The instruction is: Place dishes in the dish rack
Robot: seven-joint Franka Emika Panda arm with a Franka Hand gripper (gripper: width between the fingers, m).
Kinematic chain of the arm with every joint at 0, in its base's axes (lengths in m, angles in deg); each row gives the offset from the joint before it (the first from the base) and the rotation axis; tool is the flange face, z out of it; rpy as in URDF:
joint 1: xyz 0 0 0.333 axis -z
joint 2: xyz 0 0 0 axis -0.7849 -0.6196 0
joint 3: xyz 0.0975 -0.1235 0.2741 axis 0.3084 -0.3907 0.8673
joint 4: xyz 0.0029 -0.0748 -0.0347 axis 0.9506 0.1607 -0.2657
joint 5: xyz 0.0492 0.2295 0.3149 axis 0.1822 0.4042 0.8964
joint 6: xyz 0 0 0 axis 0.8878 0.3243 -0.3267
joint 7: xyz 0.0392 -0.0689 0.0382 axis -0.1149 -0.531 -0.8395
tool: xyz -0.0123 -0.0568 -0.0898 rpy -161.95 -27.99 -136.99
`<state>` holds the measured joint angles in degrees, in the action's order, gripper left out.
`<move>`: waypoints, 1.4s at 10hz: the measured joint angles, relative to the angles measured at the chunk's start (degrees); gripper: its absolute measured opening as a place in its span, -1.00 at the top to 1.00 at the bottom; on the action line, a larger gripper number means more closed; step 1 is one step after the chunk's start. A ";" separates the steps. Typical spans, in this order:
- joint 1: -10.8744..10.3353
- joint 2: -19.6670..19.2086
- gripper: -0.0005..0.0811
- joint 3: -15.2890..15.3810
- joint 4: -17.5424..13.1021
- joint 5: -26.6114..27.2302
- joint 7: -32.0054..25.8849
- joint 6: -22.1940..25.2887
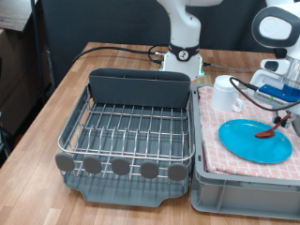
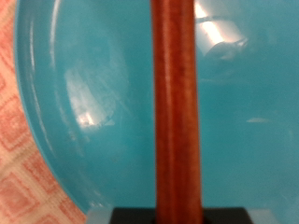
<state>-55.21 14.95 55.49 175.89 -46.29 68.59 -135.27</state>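
The round light-blue plate (image 1: 255,141) lies on the pink checked cloth in the grey crate (image 1: 246,192) at the exterior view's right. The dark-brown wooden spoon (image 1: 270,129) rests its bowl on the plate, and its handle slants up into my gripper (image 1: 284,112), which is shut on it. In the wrist view the handle (image 2: 175,103) runs across the plate (image 2: 93,84) into the dark gripper parts (image 2: 182,216). The white mug (image 1: 226,93) stands behind the plate. The dish rack (image 1: 131,131) stands to the left with no dishes in it.
The rack's tall grey back compartment (image 1: 139,89) and row of grey discs (image 1: 122,166) frame its wire bed. The arm's white base (image 1: 184,56) stands behind the rack. Black cables (image 1: 112,52) lie on the wooden table (image 1: 37,122).
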 joint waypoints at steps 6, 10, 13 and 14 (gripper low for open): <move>1.55 7.20 0.78 0.52 2.60 10.25 -6.51 4.87; 1.60 13.25 0.78 -0.73 5.67 13.78 4.44 14.10; 1.63 19.49 0.78 -2.40 9.81 17.59 7.62 16.95; 1.65 21.54 0.78 -3.05 11.34 17.87 10.26 17.62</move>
<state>-53.56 36.49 52.44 187.24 -28.43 78.85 -117.65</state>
